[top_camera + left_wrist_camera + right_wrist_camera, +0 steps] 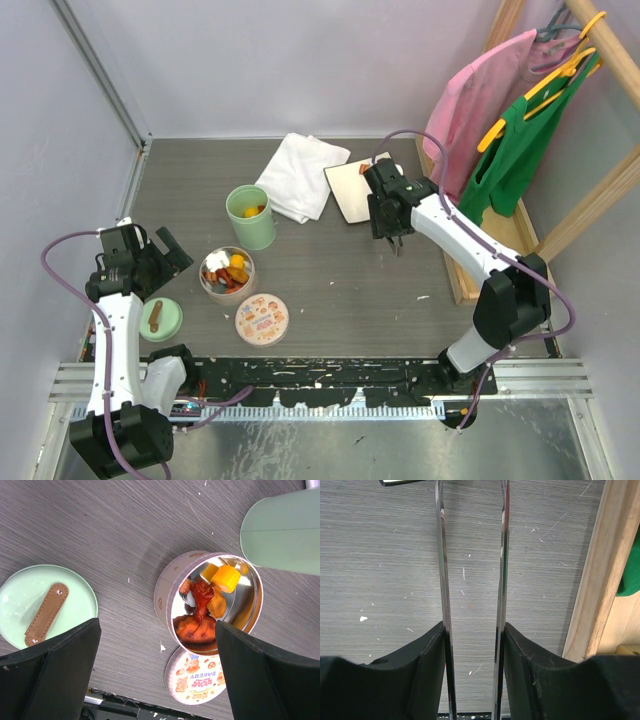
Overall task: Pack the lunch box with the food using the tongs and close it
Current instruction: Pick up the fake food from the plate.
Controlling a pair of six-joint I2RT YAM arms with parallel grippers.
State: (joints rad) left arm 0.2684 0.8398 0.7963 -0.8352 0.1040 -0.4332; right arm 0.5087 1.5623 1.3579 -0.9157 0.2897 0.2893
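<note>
The food point(229, 270) is a heap of orange, red and yellow pieces in a round metal tin point(167, 587), and the heap point(205, 607) also shows in the left wrist view. A yellow piece lies inside the tall mint-green lunch box point(250, 217). Its mint-green lid point(160, 319) with a brown strap handle lies flat by the left arm. My left gripper point(157, 675) hangs open above the table, between that lid point(47, 605) and the tin. My right gripper point(390, 230) is far right of the tin, part open around the tongs point(442, 555). Both thin arms run between my fingers point(427, 660).
The tin's printed round lid point(262, 318) lies in front of the tin. A white cloth point(305, 185) and a white board point(352, 190) lie at the back. A wooden rack point(455, 270) with pink and green garments stands along the right; its base point(597, 580) is close to the right gripper.
</note>
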